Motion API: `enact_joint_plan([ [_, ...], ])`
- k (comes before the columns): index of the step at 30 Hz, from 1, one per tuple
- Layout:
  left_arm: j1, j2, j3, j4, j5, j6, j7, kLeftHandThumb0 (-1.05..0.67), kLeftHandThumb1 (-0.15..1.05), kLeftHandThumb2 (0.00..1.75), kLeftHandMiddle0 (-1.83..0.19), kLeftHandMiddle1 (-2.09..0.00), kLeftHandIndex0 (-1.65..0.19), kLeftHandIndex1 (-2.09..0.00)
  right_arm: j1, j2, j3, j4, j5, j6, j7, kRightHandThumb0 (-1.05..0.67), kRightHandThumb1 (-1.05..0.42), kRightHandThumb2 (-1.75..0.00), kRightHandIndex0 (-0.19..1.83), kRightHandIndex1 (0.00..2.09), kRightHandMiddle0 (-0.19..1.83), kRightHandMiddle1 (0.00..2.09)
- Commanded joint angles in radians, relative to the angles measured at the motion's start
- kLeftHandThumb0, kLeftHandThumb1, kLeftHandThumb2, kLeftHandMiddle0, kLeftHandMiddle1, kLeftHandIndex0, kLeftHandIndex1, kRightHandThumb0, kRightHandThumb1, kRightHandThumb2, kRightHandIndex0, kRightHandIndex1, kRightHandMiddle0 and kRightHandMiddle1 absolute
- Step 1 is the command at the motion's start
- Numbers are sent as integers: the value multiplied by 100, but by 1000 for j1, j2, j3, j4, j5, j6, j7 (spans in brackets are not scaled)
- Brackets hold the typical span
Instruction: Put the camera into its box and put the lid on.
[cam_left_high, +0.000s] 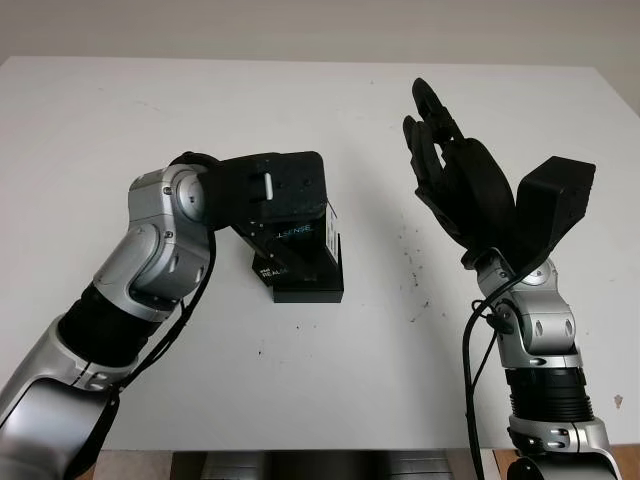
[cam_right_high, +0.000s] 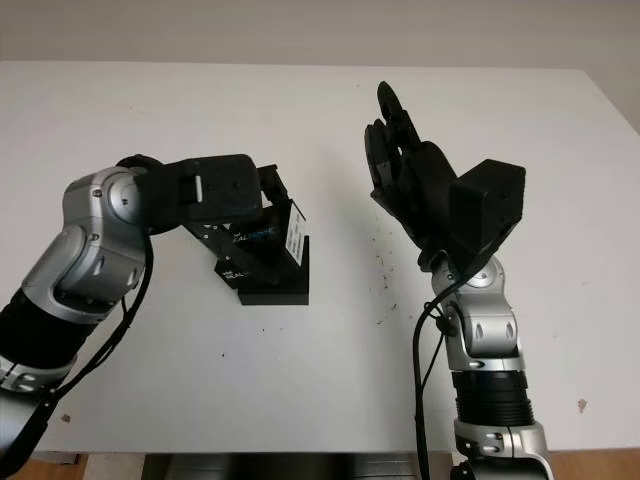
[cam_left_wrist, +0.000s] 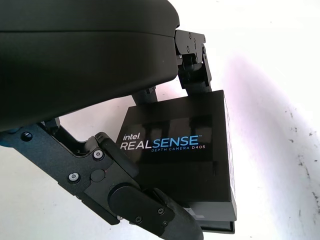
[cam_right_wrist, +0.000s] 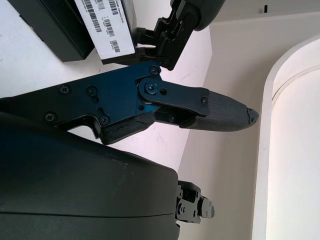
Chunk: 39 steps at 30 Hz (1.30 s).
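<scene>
My left hand (cam_left_high: 262, 190) is shut on the black box lid (cam_left_high: 302, 233), printed "RealSense", with fingers (cam_left_wrist: 192, 75) clamped on its opposite edges. The lid (cam_left_wrist: 175, 150) hangs tilted just over the black box base (cam_left_high: 308, 286), which sits on the white table (cam_left_high: 120, 120) near the middle; I cannot tell whether the two touch. A white barcode sticker (cam_right_wrist: 107, 25) shows on the lid's side. The inside of the box is hidden, so the camera is out of sight. To the right of the box, my right hand (cam_left_high: 445, 165) is raised above the table, open and holding nothing.
Small dark specks (cam_left_high: 412, 265) mark the table between the box and my right arm. The table's far edge (cam_left_high: 300, 60) meets a pale wall.
</scene>
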Motion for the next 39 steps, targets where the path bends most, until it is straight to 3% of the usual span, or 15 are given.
enact_joint_plan([
  [1, -15, -4, -15, -17, -5, -8, -7, -28, 105, 36, -56, -209, -32, -209, 9, 5, 1, -19, -1, -10, -1, -78, -105, -61, -13, 5, -12, 8],
  [8, -8, 29, -21, -36, -12, -52, -32, -29, 105, 35, -37, -204, -16, -203, 9, 5, 3, -21, 2, 3, -1, -78, -105, -61, -14, 5, -13, 7],
  [14, 18, 38, -1, -68, -37, -52, -24, -28, 105, 35, -37, -198, -28, -209, 10, 6, 5, -22, 5, 12, 2, -77, -105, -63, -15, 4, -14, 6],
  [16, 21, 41, -2, -74, -40, -50, -21, -28, 105, 36, -42, -206, -34, -209, 11, 6, 7, -24, 7, 19, 4, -77, -105, -63, -16, 4, -15, 6],
  [20, 14, 44, -14, -87, -31, -22, -33, -28, 105, 36, -40, -208, -33, -209, 11, 13, 7, -23, 6, 18, -2, -77, -105, -61, -15, 5, -14, 6],
  [21, 12, 44, -16, -89, -30, -18, -35, -28, 105, 35, -48, -208, -33, -209, 10, 14, 8, -21, 5, 16, -2, -77, -105, -61, -15, 5, -14, 6],
  [22, 14, 44, -16, -89, -31, -20, -32, -29, 105, 35, -36, -200, -29, -208, 10, 15, 9, -21, 5, 16, -1, -77, -105, -61, -15, 5, -14, 6],
  [25, 11, 42, -21, -82, -29, -24, -29, -29, 105, 36, -30, -191, -27, -208, 12, 12, 11, -30, 3, 27, 2, -77, -105, -62, -16, 4, -15, 6],
  [28, 12, 34, -34, -66, -13, -28, -10, -30, 105, 36, -37, -204, -28, -208, 14, 18, 8, -30, 6, 24, -3, -76, -105, -62, -15, 5, -15, 6],
  [31, 14, 24, -45, -47, 0, -29, 6, -29, 105, 35, -63, -209, -31, -209, 17, 21, 5, -28, 8, 20, -6, -76, -105, -61, -15, 5, -14, 6],
  [33, 26, 21, -43, -31, -6, -60, 24, -29, 105, 35, -45, -204, -26, -202, 19, 19, 6, -28, 7, 17, -2, -76, -105, -61, -15, 5, -14, 6],
  [35, 39, 12, -50, -17, -5, -73, 39, -29, 105, 34, -39, -202, -21, -193, 21, 20, 5, -32, 7, 19, -5, -76, -105, -62, -15, 5, -15, 6],
  [38, 49, 0, -59, -14, 2, -66, 45, -28, 105, 34, -51, -209, -33, -200, 22, 21, 5, -34, 6, 19, -7, -75, -105, -62, -15, 5, -14, 6],
  [39, 52, -5, -61, -14, 2, -64, 48, -27, 105, 34, -50, -209, -24, -199, 23, 21, 4, -33, 8, 19, -5, -75, -105, -63, -15, 5, -14, 6],
])
